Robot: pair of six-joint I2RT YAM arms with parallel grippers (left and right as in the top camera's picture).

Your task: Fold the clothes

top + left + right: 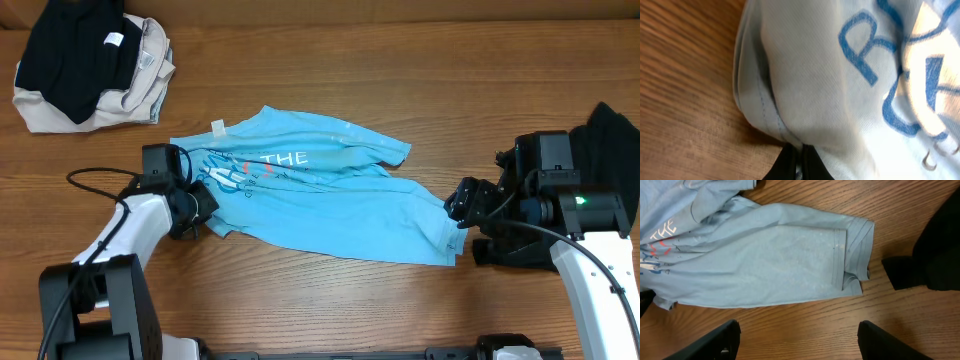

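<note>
The light blue T-shirt (320, 195) with white and pink-red lettering lies crumpled across the middle of the table. My left gripper (200, 205) is at its left end, shut on a fold of the fabric (805, 100); its dark fingertips (799, 162) pinch the cloth edge. My right gripper (458, 205) is at the shirt's right end, open and empty (797, 340), with bare wood between its fingers and the shirt's hem (852, 255) just ahead.
A stack of black and beige clothes (95, 60) lies at the back left. A black garment (610, 135) lies at the right edge, also in the right wrist view (935, 245). The table's front edge is near both arms.
</note>
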